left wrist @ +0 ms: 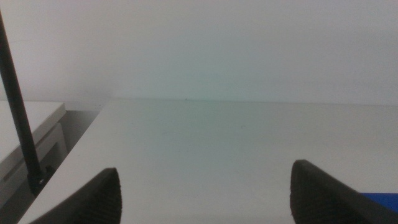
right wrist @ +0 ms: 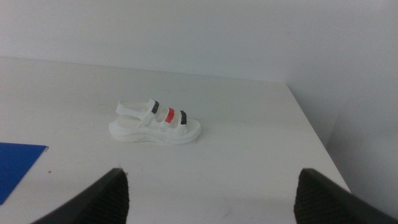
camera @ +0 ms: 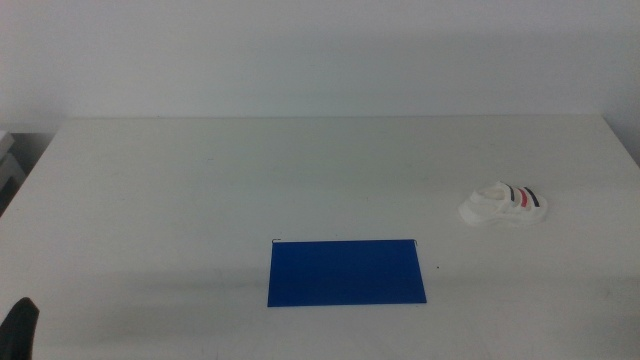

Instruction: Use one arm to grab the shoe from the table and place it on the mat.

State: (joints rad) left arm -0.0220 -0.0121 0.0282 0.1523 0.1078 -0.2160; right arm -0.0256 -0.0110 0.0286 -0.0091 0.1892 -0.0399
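Both grippers wait at the near edge of the table (camera: pixel 200 170), jaws spread wide and holding nothing. Only a dark tip of the left gripper (camera: pixel 20 325) shows in the middle view, at the bottom left corner; the right gripper (right wrist: pixel 211 196) does not appear there at all and is seen only through its own wrist camera. From the left wrist camera, the left gripper (left wrist: pixel 205 193) faces bare white tabletop, with a sliver of the mat (left wrist: pixel 380 198) just beside one jaw and a thin black rod (left wrist: pixel 18 112) standing off the table's edge.

On the right side of the table lies the shoe (camera: pixel 505 204), resting on its sole, well apart from the dark blue mat (camera: pixel 345 272), which sits near the front centre. The shoe's long axis runs roughly across the table, side to side. Seen from the right wrist camera, the shoe (right wrist: pixel 155 122) is side-on, its dark, red and dark stripes clear, a corner of the mat (right wrist: pixel 15 165) nearby. Which end is the toe cannot be told for certain.
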